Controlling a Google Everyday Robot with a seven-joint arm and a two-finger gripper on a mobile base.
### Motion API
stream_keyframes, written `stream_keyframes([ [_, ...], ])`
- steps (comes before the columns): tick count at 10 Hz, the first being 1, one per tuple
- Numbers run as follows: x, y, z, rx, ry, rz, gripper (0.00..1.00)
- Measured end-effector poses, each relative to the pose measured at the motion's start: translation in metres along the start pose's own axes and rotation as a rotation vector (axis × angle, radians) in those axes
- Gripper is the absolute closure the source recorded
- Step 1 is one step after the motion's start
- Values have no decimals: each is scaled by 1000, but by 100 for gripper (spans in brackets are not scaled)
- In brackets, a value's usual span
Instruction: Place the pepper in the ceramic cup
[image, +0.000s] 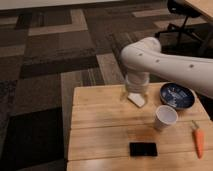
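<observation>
The orange-red pepper (198, 142) lies on the wooden table (100, 125) near its right front edge, green stem end pointing away. The white ceramic cup (165, 118) stands upright to the left of the pepper, apart from it. My gripper (134, 94) hangs from the white arm (150, 57) over the back middle of the table, well left of and behind the cup. It is well above a small white flat object (137, 99). The gripper holds nothing that I can see.
A dark blue patterned bowl (178, 95) sits behind the cup at the back right. A black phone-like slab (143, 149) lies near the front edge. Patterned carpet surrounds the table. An office chair base (182, 20) stands far back right.
</observation>
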Motion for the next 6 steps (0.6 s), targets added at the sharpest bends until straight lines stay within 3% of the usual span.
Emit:
stream_keyframes([
  [3,1,-113,8,14,3,141,35],
  [6,6,-184,15,4,17,163,35],
])
